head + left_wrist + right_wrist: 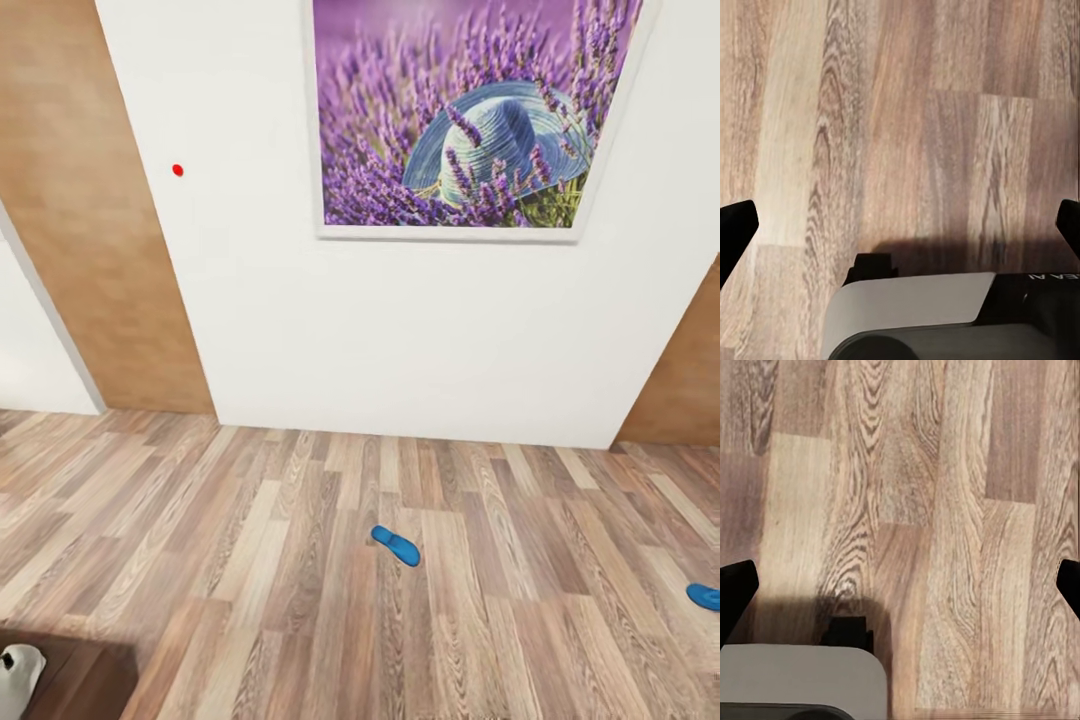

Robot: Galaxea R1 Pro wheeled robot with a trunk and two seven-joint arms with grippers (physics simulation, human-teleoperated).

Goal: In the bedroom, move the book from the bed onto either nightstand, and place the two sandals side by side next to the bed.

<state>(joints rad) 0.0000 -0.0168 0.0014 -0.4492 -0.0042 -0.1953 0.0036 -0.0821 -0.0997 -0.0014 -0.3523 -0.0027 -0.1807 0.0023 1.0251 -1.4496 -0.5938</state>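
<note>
Two blue sandals lie well apart on the wood-plank floor (250, 560), one (396, 546) at centre, one (704, 597) at 4 o'clock; both jaws spread empty; light, flexible, best pinched across the sole edge.

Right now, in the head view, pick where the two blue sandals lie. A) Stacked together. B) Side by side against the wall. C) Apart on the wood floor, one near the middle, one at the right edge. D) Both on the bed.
C: one sandal lies mid-floor, the other sandal sits at the right edge.
</note>
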